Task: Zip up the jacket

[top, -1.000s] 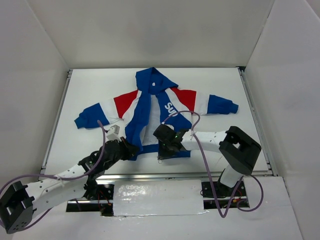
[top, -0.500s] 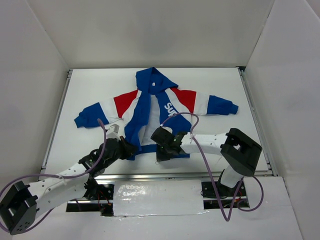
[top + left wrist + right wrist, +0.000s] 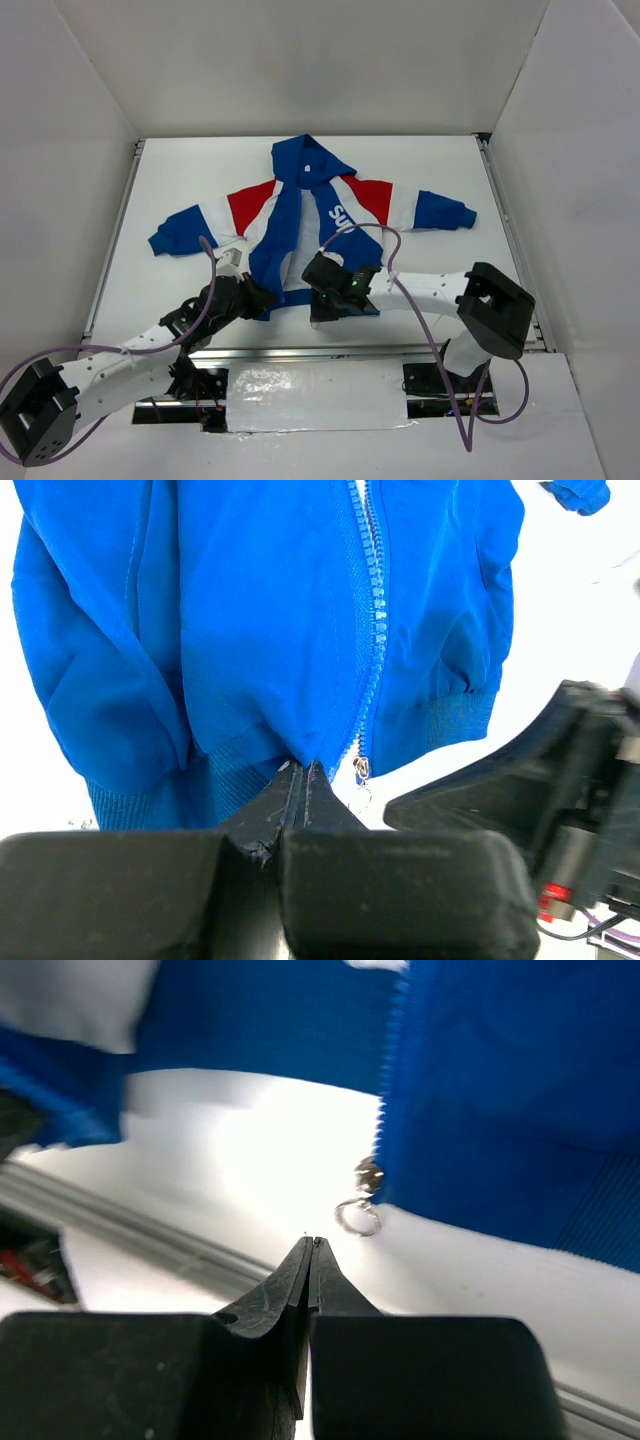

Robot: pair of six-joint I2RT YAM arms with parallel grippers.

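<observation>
The blue jacket lies flat on the white table with its hood at the far side and its front partly open. My left gripper is at the bottom hem; in the left wrist view its jaws are shut on the blue hem, just left of the zipper slider. My right gripper is at the hem's near edge. In the right wrist view it is shut and empty, a little short of the slider's metal ring, which hangs at the bottom of the zipper teeth.
White walls enclose the table on three sides. A metal rail runs along the near edge just behind both grippers. The right gripper's black body fills the right side of the left wrist view, close to the left gripper.
The right gripper has moved slightly left at the hem, and its elbow has swung right. The left gripper has stayed at the hem.
</observation>
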